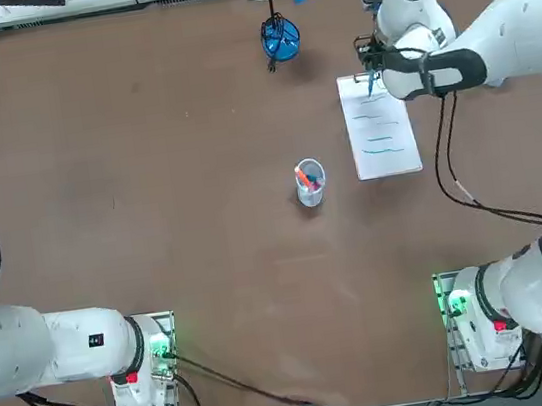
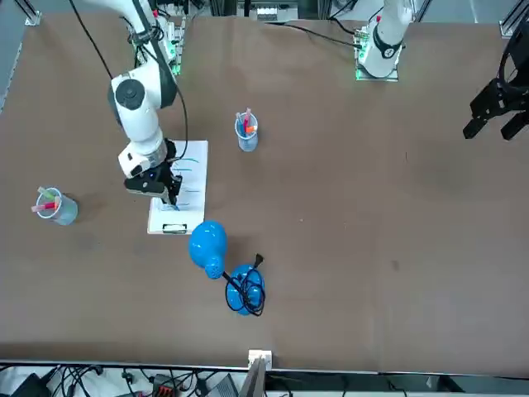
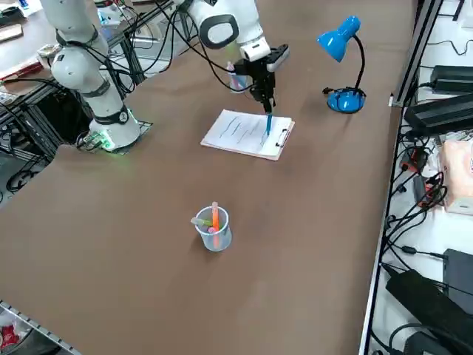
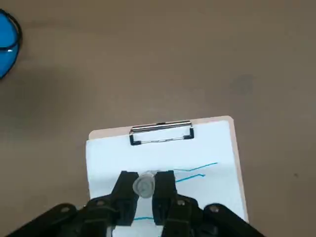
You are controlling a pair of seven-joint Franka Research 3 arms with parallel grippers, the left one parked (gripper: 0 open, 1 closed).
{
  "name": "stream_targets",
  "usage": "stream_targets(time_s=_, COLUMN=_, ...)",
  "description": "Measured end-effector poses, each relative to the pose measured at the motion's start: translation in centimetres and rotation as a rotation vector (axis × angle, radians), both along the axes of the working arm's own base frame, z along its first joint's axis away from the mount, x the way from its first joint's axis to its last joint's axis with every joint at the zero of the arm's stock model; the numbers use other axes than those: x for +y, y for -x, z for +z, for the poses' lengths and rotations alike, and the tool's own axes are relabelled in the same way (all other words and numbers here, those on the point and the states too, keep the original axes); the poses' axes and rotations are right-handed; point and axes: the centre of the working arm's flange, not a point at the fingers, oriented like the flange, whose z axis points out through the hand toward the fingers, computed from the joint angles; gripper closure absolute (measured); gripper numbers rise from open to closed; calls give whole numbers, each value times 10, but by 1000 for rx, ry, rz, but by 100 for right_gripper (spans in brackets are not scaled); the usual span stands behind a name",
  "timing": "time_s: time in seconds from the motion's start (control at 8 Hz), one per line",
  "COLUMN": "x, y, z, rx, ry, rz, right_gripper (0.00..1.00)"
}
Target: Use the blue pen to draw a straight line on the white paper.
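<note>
- black two-finger right gripper (image 4: pixel 148 193) has its fingers clamped on the slim blue pen (image 3: pixel 269 124), tip pointing down
- white rectangular paper (image 3: pixel 240 133) with short teal lines lies beneath it
- blue desk lamp (image 3: pixel 344 65) stands apart from the gripper, beyond the metal clip (image 4: pixel 161 132)

- A gap is left between the white paper (image 1: pixel 371 164) and pen cup (image 1: pixel 311 195).
- The clip end is overhung by the right gripper (image 3: pixel 269 109).
- Passage beyond-left is blocked by the desk lamp (image 3: pixel 346 100).
</note>
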Motion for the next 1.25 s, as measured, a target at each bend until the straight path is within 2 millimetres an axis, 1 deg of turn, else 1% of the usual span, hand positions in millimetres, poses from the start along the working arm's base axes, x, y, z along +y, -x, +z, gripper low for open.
stream_targets(time_s=0.25, x=10, y=3, z=1, rx=-4, ry=-6, rz=3, right_gripper=81)
stream_targets(time_s=0.5, x=13, y=1, z=10, rx=-10, ry=-4, rz=4, right_gripper=81)
stream_targets(time_s=0.62, x=11, y=-4, z=25, rx=4, ry=16, rz=-10, right_gripper=81)
stream_targets(time_s=0.88, x=4, y=-13, z=69, rx=36, ry=67, rz=-38, right_gripper=81)
stream_targets(time_s=1.0, x=-5, y=-15, z=86, rx=37, ry=83, rz=-29, right_gripper=81)
stream_targets(time_s=1.12, x=-23, y=-18, z=97, rx=46, ry=104, rz=-3, right_gripper=81)
stream_targets(time_s=1.25, x=-52, y=-23, z=103, rx=66, ry=133, rz=33, right_gripper=81)
